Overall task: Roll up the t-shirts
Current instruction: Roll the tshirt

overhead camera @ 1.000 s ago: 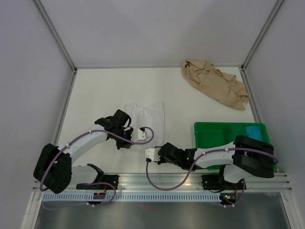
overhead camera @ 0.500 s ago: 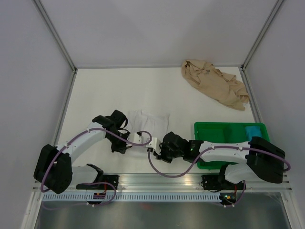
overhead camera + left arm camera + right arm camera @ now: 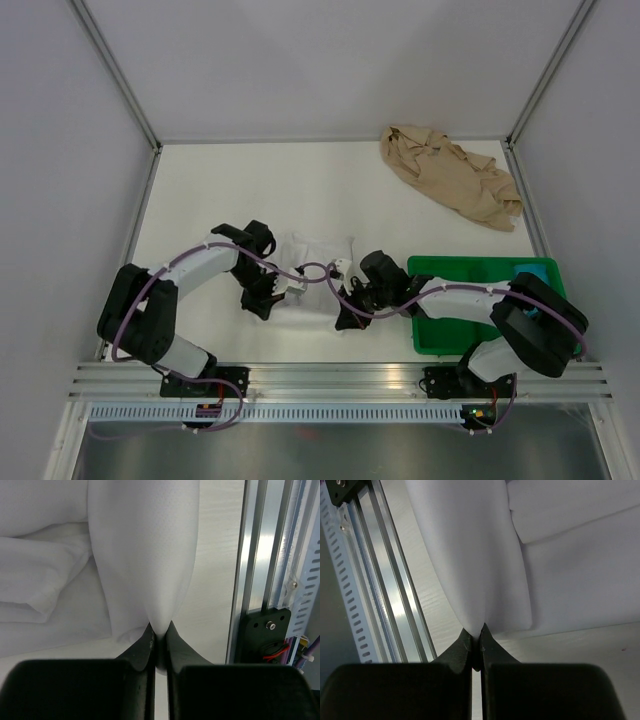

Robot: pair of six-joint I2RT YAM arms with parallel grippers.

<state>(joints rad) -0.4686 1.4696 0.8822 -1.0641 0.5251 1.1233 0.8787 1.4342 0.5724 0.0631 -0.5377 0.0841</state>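
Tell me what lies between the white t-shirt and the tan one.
Only bare table lies between the white t-shirt and the crumpled tan t-shirt at the far right. The top view shows that stretch.

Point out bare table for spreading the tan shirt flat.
Largest bare patch: the table at far left, bordered by back wall, tan shirt and white shirt. A narrower strip runs between tan shirt and tray. Crowded at the front: left tool and right tool pinch the white shirt.

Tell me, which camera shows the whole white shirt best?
The top external view: the whole white t-shirt lies between the arms. The wrist views show only a fold each, pinched by the left gripper and right gripper.
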